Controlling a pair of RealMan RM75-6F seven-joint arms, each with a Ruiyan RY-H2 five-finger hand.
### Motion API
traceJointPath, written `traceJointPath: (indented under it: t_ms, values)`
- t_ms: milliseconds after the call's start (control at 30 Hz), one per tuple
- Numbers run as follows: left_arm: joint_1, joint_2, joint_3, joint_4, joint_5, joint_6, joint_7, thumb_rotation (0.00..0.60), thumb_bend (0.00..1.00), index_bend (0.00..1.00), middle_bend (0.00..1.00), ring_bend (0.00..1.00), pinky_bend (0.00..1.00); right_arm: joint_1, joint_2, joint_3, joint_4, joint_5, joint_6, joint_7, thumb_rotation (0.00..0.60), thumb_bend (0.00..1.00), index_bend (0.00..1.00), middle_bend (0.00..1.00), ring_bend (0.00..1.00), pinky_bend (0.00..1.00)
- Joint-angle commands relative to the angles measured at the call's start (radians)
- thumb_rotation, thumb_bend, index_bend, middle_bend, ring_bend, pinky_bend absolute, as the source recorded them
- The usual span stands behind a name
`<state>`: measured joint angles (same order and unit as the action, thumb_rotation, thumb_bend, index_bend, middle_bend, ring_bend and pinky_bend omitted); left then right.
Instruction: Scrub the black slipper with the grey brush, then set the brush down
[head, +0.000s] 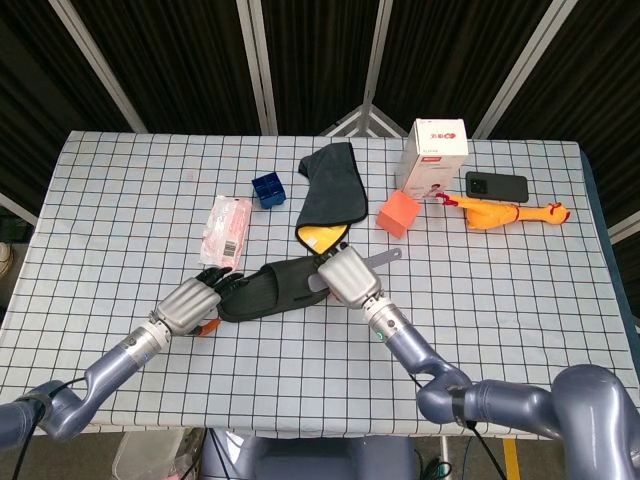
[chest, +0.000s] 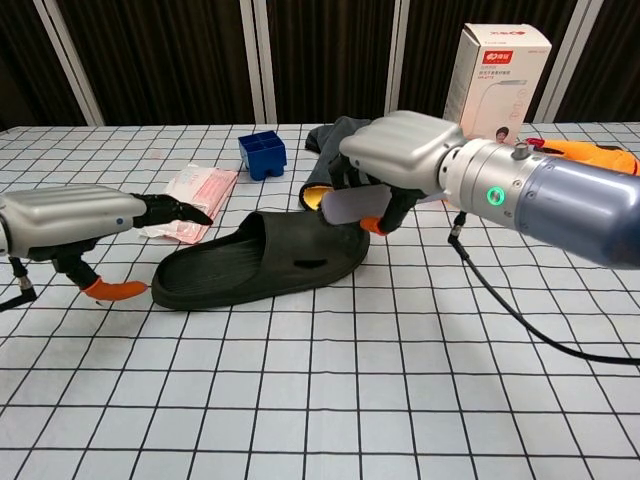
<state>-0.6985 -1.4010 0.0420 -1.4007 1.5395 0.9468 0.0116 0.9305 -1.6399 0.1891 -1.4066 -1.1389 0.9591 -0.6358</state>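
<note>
A: Nearest the robot, what is each robot hand doing?

B: The left robot hand sits at the near left, just off the slipper's heel end. Its dark fingers point toward the slipper and carry nothing; whether they touch it I cannot tell. The right robot hand is clamped on the grey brush, held just above the toe end.

A: And the slipper?

B: The one black slipper lies flat on the tabletop between the two hands, its long axis running left to right, heel left, toe right and a little farther away. The brush hangs over the right end, apparently lifted clear of the strap, so I judge the right hand is the one to either scrub again or carry the brush off to the right.

A: Counts, going farther back?

B: One slipper, one brush. Beyond them: one pink packet, one blue cube, one dark cloth, one orange block, one white box, one phone, one rubber chicken.
</note>
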Motion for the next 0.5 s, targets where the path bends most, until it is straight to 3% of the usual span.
traceJointPath:
  t_ms: [33,267,500]
  values:
    - [0.026,0.038,0.007,-0.032,0.032,0.055,-0.005,0.6,0.5,0.0,0.03,0.02,0.1,-0.035,0.075,-0.002,-0.076,0.028,0.045,-0.051,0.6,0.87,0.7,0.67,0.46,0.44]
    - [0.099,0.146,0.018,-0.117,0.066,0.198,0.01,0.6,0.46,0.0,0.03,0.01,0.1,-0.109,0.202,-0.038,-0.185,0.094,0.094,-0.097,0.6,0.87,0.7,0.67,0.46,0.44]
    - [0.238,0.24,0.027,-0.18,0.031,0.381,0.044,0.6,0.31,0.0,0.04,0.02,0.1,-0.189,0.299,-0.092,-0.225,0.188,0.115,-0.106,0.6,0.87,0.7,0.67,0.46,0.44]
